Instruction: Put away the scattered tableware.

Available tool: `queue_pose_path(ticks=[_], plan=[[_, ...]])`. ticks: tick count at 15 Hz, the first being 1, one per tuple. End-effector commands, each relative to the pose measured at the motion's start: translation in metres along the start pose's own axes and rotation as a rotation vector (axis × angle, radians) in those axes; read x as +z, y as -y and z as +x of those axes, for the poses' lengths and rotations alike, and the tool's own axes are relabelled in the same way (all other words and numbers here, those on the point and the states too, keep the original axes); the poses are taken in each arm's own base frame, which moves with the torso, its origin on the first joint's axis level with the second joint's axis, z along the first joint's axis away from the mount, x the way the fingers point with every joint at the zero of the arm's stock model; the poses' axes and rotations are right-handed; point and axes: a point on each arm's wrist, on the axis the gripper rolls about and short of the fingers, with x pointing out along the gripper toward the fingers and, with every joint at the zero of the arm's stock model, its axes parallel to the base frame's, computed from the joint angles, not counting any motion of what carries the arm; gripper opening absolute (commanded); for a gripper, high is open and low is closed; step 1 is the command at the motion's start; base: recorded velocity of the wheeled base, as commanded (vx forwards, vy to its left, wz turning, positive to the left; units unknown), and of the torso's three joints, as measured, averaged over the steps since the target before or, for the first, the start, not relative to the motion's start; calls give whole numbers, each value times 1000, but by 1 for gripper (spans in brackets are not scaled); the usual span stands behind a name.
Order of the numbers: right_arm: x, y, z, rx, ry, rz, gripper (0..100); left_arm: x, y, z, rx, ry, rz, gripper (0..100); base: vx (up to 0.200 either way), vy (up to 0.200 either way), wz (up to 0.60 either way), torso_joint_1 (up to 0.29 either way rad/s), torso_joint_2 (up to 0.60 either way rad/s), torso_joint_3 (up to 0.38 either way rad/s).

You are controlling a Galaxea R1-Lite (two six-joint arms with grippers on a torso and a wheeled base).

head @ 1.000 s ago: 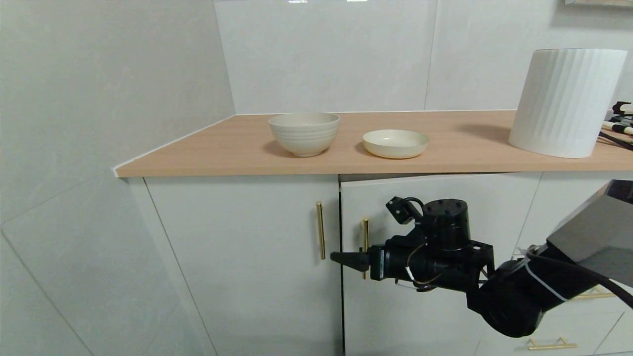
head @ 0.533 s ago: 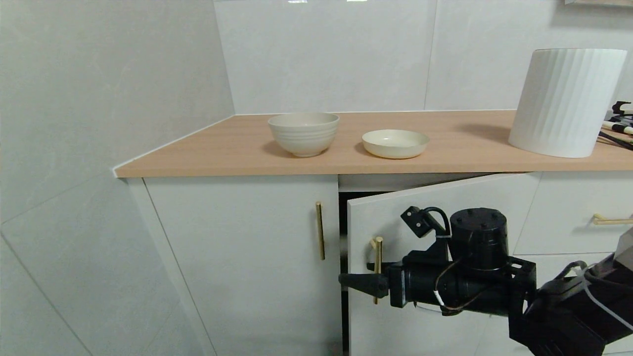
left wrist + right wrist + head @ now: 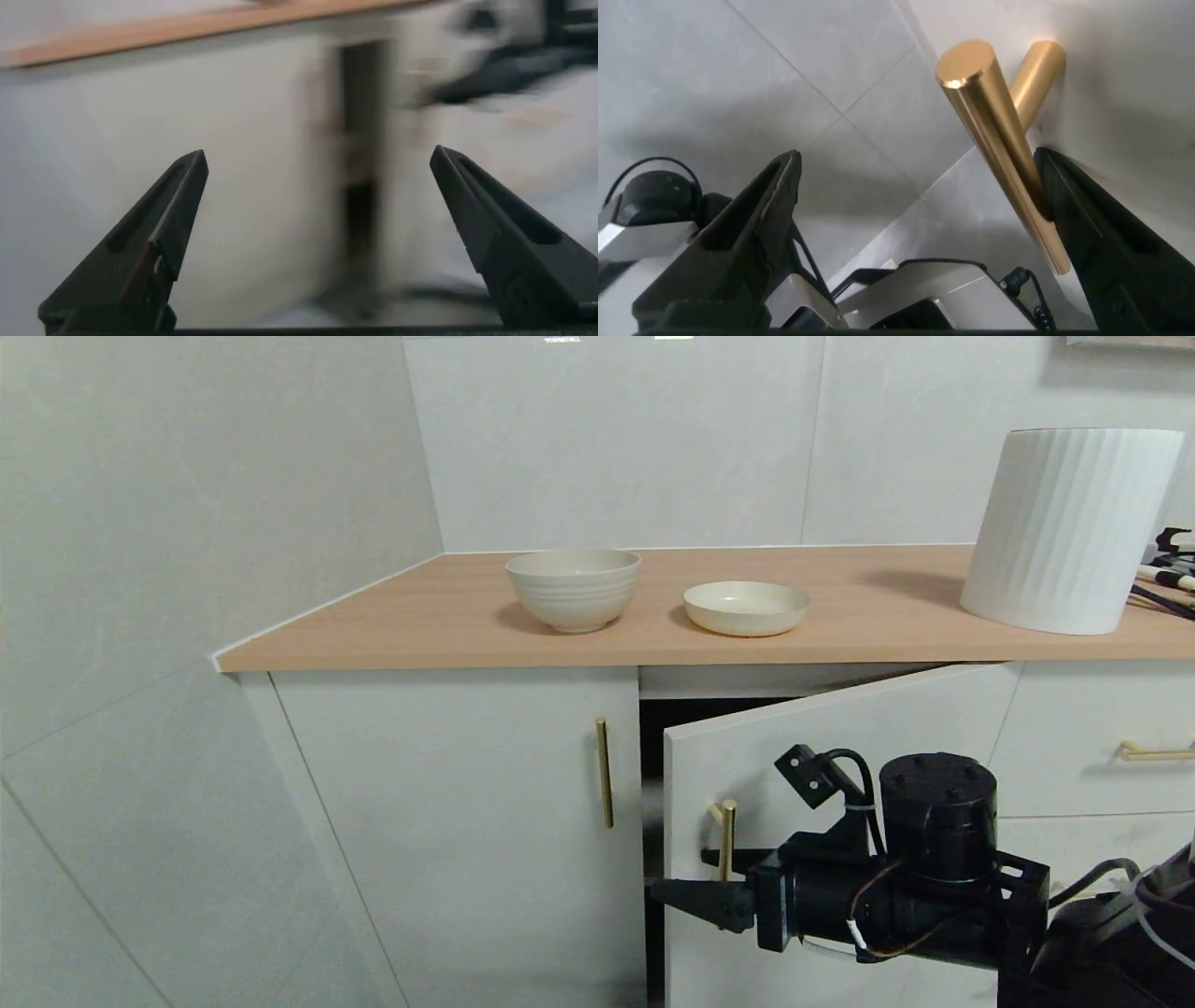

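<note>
Two pale tiled walls meet in a corner at the left, and from it a wooden countertop (image 3: 401, 630) runs off to the right. On it we first see the bowl (image 3: 573, 588), upright with its mouth facing up. Just to its right and apart from it is the shallow dish (image 3: 747, 607), also lying flat with its open side up. Both are round, sit near the front edge, and have bare wood around them. Well to the right stands a tall white ribbed container (image 3: 1074, 527), with some utensils (image 3: 1167, 581) at the far edge.

Below the counter, the left door (image 3: 448, 831) is closed, and its brass bar (image 3: 605, 772) stands vertical. A dark gap separates it from the right door (image 3: 840, 737), which stands ajar with its free left edge swung out toward us. That door's handle (image 3: 726, 826) is a brass bar with its long axis vertical.

We see the right gripper (image 3: 681, 874) reaching in horizontally from the right, its fingers spread and the bar between them. In the right wrist view, the handle (image 3: 1008, 159) lies close against one finger (image 3: 1092, 233) and well apart from the other. Further right are drawer fronts (image 3: 1092, 737) with a brass pull (image 3: 1156, 751).

In the left wrist view, the left gripper (image 3: 320, 154) is spread wide and faces the blurred cabinet front.
</note>
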Motion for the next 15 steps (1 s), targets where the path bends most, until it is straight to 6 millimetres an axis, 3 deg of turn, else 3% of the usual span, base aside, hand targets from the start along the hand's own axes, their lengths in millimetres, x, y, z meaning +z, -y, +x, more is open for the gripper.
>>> queue_pose_path(ticks=[1, 2, 3, 5, 7, 9, 12, 15], plan=[[2, -2, -3, 0, 7, -2, 100, 57, -24, 59, -307, -228, -196, 100, 0, 0, 0, 0, 0, 0], [2, -2, -3, 0, 7, -2, 100, 57, -24, 59, -307, -228, -196, 100, 0, 0, 0, 0, 0, 0], [5, -6, -7, 8, 23, -12, 100, 64, -48, 119, -462, -334, -298, 100, 0, 0, 0, 0, 0, 0], [6, -6, -7, 10, 24, -13, 100, 53, -52, 153, -557, -401, -337, 100, 0, 0, 0, 0, 0, 0], [6, -6, -7, 9, 25, -13, 100, 23, -55, 200, -621, -507, -392, 100, 0, 0, 0, 0, 0, 0], [7, -7, -8, 9, 29, -16, 100, -21, -63, 245, -629, -578, -435, 100, 0, 0, 0, 0, 0, 0], [6, -8, -10, 9, 29, -18, 100, -62, -68, 270, -627, -589, -455, 100, 0, 0, 0, 0, 0, 0], [5, -7, -10, 7, 24, -15, 100, -89, -67, 273, -620, -602, -465, 100, 0, 0, 0, 0, 0, 0]])
